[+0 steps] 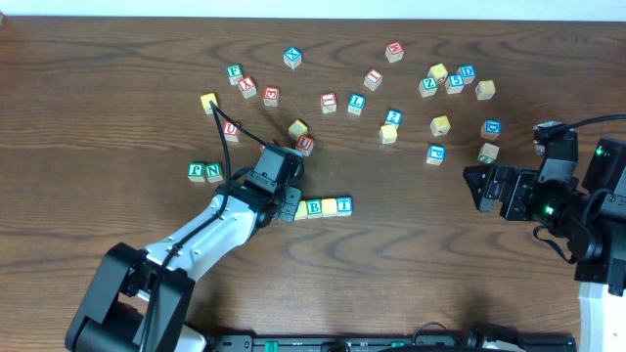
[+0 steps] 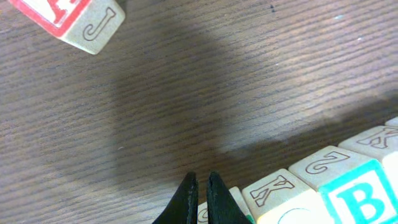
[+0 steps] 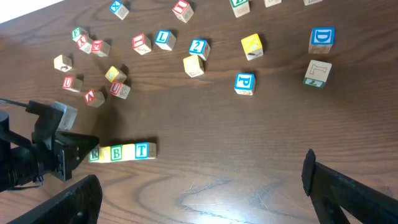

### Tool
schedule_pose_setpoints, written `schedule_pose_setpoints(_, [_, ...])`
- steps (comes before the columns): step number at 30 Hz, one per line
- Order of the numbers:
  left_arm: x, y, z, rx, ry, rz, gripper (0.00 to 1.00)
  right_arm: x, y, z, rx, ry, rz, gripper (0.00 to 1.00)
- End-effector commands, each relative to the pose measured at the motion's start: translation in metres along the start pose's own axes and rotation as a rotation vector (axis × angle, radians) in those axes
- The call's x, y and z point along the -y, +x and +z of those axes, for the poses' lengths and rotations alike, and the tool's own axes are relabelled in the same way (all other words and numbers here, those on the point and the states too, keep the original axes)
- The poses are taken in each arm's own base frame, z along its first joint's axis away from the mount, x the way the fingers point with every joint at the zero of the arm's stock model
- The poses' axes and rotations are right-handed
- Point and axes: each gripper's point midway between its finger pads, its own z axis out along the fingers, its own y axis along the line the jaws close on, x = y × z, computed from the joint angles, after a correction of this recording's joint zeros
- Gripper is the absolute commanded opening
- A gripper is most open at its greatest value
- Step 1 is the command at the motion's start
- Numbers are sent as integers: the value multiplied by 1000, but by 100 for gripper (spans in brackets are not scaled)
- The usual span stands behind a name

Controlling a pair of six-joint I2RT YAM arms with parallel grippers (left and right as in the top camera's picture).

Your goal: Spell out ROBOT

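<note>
The left arm is a smooth white tube between chunky black joints, with a thin black cable looping above the table. Its fingers are black tapered wedges. The right arm is boxy black with green lights and a white base at the table's edge.

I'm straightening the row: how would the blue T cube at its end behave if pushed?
The T cube looks like rigid wood, unlikely to deform. Flat faces suggest sliding, not rolling. Small and probably light, it may twist out of line.
</note>
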Motion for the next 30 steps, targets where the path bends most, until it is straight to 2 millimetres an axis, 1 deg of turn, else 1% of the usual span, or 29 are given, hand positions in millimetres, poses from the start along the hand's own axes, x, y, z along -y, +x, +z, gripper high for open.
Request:
schedule_pose_setpoints(1, [6,-12,-7,28,31,8,7,0,-2,-3,11,5,-18,99])
schedule_pose_setpoints(9, [5,-13,-7,32,27,7,7,0,-2,-3,11,5,-18,99])
schedule_pose_setpoints(15, [-17,-19,-8,66,-98,-25,7,0,-2,-3,11,5,-18,99])
schedule_pose_setpoints(21, [-37,-28,-13,115,-216,-119,7,0,-2,-3,11,5,-18,99])
schedule_pose_setpoints(25, [-39,-21,-20,89,-223,-158,7,0,-2,-3,11,5,-18,99])
schedule_pose_setpoints(30, [-41,-5,-30,37,-231,-219,7,0,-2,-3,11,5,-18,99])
